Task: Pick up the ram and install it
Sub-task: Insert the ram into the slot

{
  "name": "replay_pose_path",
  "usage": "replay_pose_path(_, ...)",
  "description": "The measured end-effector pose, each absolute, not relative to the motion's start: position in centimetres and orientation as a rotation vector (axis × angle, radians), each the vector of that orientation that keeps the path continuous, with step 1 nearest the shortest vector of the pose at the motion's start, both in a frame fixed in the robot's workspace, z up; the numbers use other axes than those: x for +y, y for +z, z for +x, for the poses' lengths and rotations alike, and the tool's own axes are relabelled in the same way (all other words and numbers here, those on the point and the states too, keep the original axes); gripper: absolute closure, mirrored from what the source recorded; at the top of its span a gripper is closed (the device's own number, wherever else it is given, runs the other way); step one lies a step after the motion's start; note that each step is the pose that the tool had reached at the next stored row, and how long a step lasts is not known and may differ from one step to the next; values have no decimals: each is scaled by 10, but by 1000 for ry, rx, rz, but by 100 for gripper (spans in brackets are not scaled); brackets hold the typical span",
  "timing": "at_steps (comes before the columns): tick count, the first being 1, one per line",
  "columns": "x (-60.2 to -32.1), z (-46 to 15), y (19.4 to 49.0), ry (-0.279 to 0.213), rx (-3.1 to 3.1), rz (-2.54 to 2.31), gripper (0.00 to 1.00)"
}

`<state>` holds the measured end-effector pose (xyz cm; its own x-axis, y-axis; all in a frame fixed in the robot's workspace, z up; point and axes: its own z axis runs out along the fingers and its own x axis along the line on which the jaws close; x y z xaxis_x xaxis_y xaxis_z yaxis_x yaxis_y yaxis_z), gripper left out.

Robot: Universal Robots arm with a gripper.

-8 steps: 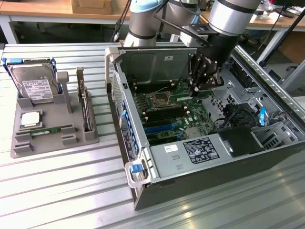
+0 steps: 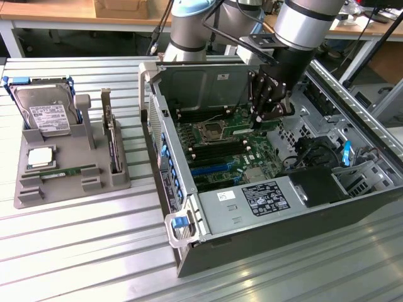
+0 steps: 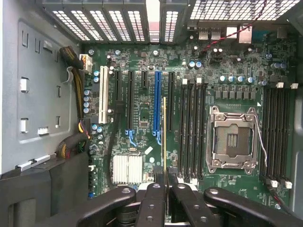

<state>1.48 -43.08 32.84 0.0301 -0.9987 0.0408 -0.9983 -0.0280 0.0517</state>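
Note:
The ram (image 3: 164, 132) shows edge-on in the wrist view as a thin green-and-gold strip sticking out from between my fingers. My gripper (image 3: 165, 177) is shut on its middle. The stick hangs over the motherboard (image 3: 142, 113), between the blue slot (image 3: 157, 104) and a bank of black memory slots (image 3: 191, 127); I cannot tell whether it touches the board. In the exterior view my gripper (image 2: 259, 119) reaches down into the open computer case (image 2: 189, 189), above the board's far side near the CPU socket (image 2: 211, 131).
A grey holder tray (image 2: 94, 182) at the exterior view's left carries a silver hard drive (image 2: 47, 113), a processor chip (image 2: 39, 157), a green stick (image 2: 60, 171) lying flat and an upright expansion card (image 2: 112, 141). Case walls and cable bundles (image 3: 75, 142) hem in the board.

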Motion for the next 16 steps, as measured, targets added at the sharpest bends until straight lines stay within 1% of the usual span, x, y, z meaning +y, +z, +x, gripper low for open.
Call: replay_pose_path(16,-431,15,319,-10,-2143,2206,88)
